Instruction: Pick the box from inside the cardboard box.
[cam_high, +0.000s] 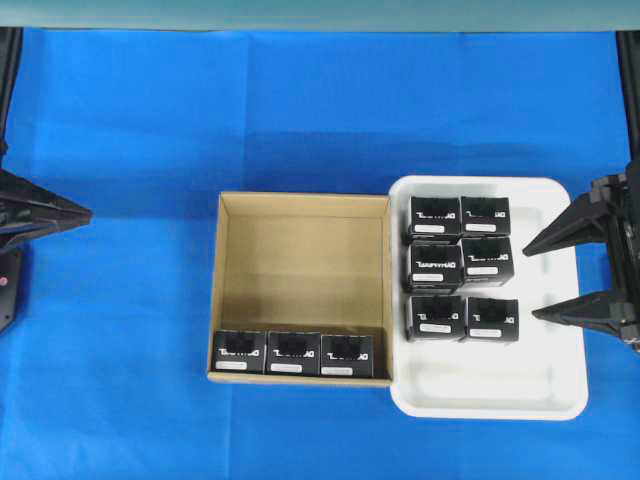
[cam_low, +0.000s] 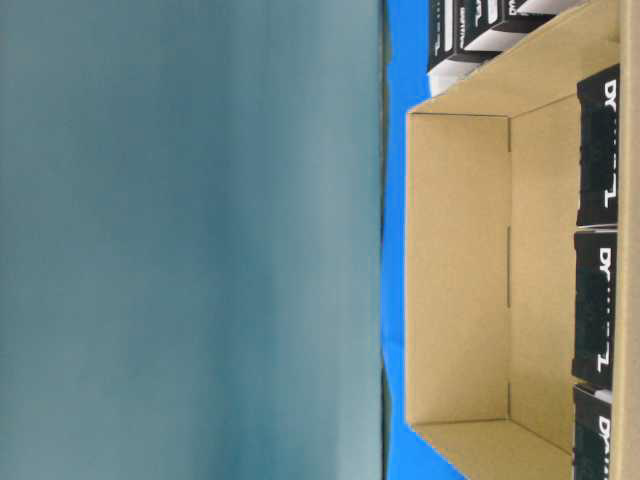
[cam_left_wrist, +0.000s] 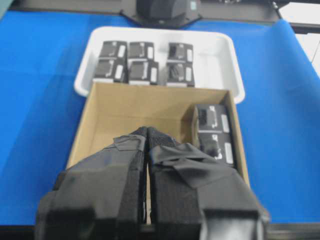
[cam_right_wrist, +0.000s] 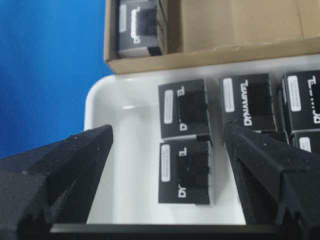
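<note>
While the right gripper (cam_high: 540, 280) stands with its jaws wide apart over the right edge of the tray (cam_high: 500, 395), it holds nothing. Its fingertips (cam_right_wrist: 92, 145) frame two of the boxes in the tray in the right wrist view, without touching them. The left gripper (cam_high: 88, 214) sits at the left edge of the overhead view, well apart from the carton (cam_high: 300, 205), jaws pressed together and empty.

Three boxes (cam_high: 292, 352) remain inside the carton, side by side in one row against its near wall, label strips toward that wall. The rest of the carton floor is bare cardboard. Six identical boxes lie in the tray, in three rows of two, in its far part. Carton and tray touch along one side on the blue cloth (cam_high: 120, 120).
</note>
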